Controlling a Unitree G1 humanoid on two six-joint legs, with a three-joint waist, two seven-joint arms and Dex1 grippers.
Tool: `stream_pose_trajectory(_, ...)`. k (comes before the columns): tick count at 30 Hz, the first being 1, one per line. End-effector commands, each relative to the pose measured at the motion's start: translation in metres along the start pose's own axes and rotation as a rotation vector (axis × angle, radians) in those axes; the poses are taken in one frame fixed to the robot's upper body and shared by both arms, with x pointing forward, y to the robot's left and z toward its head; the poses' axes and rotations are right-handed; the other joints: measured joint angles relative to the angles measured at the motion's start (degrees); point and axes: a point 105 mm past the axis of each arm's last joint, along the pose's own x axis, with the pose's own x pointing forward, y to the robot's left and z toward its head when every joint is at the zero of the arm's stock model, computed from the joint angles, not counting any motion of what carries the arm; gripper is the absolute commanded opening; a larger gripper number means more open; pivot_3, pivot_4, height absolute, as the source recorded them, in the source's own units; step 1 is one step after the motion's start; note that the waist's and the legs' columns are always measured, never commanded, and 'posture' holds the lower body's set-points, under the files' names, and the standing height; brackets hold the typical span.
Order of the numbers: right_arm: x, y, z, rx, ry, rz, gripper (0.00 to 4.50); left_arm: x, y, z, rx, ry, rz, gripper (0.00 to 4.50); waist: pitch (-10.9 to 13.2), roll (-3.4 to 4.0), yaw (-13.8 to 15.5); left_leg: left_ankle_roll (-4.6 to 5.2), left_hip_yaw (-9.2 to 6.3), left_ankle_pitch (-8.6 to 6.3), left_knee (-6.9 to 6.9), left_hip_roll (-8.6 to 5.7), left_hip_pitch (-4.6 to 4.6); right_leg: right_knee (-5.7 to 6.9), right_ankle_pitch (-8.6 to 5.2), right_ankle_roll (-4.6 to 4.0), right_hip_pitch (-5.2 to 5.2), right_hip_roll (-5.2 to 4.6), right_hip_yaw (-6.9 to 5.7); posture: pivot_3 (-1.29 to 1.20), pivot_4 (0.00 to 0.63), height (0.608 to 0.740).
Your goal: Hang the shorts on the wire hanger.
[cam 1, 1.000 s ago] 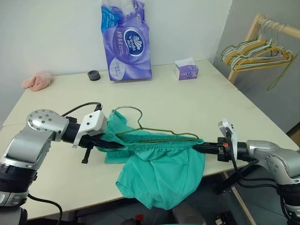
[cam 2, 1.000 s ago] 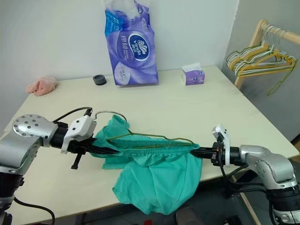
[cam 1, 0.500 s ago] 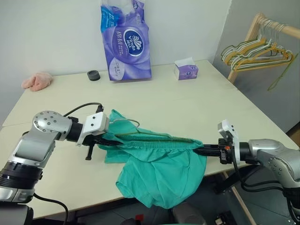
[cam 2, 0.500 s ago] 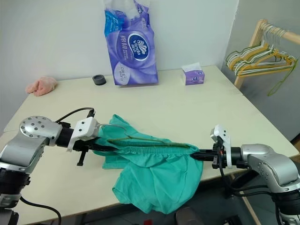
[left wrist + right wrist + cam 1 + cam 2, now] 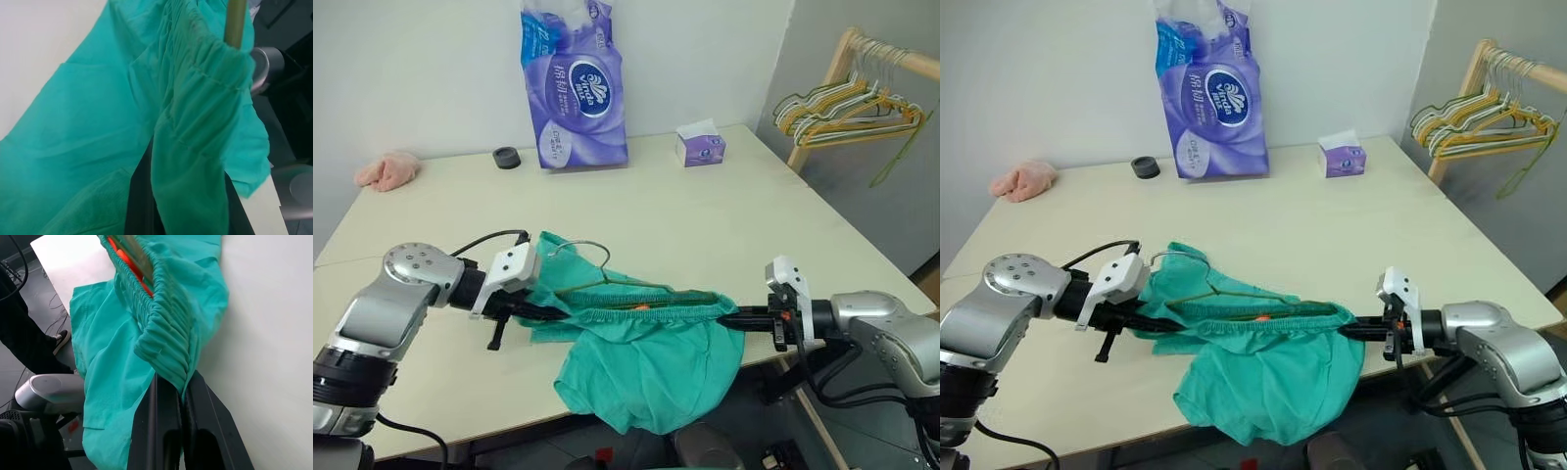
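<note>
Both jaws clamping shorts (image 5: 646, 357) waistband, legs overhanging table (image 5: 724, 225) edge

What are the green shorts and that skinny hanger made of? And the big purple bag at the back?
The shorts look like soft matte cloth: they droop and the waistband is gathered. The wire hanger looks like thin bent metal wire, maybe coated olive-green. The purple pack seems to be shiny plastic wrap, crinkled at the top.

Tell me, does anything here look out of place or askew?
Yes. The shorts spill over the table's near edge while both grippers, left and right, pinch the waistband. The wire hanger lies half buried in the fabric, its hook and sloping upper wire free.
</note>
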Motion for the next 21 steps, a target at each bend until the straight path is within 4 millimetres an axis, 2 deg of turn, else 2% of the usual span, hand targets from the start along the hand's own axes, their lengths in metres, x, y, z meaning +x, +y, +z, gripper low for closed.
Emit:
stream_pose_trajectory(1, -0.011, -0.006, 0.008, -0.037, 0.016, -0.021, 0.03, -0.01, 0.007, -0.005, 0.041, 0.063, 0.061, 0.0, 0.01, 0.0, 0.08, 0.0, 0.01, 0.0, 0.0, 0.0, 0.0, -0.01, 0.0, 0.0, 0.0, 0.0, 0.0, -0.33, 0.037, 0.74)
stream_pose_trajectory(7, -0.015, -0.007, 0.019, -0.156, 0.084, -0.003, 0.03, -0.005, 0.018, -0.014, 0.073, 0.11, 0.123, 0.0, 0.04, 0.03, 0.09, 0.0, 0.03, 0.0, 0.0, 0.01, 0.0, -0.01, -0.01, 0.01, -0.01, 0.0, 0.01, -0.34, 0.042, 0.74)
stream_pose_trajectory(15, 0.018, -0.007, 0.048, -0.326, 0.133, 0.007, 0.03, 0.013, 0.033, -0.013, 0.105, 0.122, 0.19, 0.0, 0.06, 0.04, -0.15, 0.0, 0.05, 0.0, -0.05, 0.01, -0.02, -0.01, 0.01, -0.01, -0.07, 0.0, 0.03, -0.34, 0.043, 0.74)
stream_pose_trajectory(21, 0.042, 0.001, 0.069, -0.389, 0.117, 0.019, 0.03, 0.026, 0.034, -0.014, 0.122, 0.13, 0.196, 0.0, 0.06, 0.06, -0.16, 0.0, 0.03, 0.0, -0.03, 0.0, -0.02, 0.01, 0.02, -0.03, -0.07, -0.04, 0.03, -0.34, 0.042, 0.74)
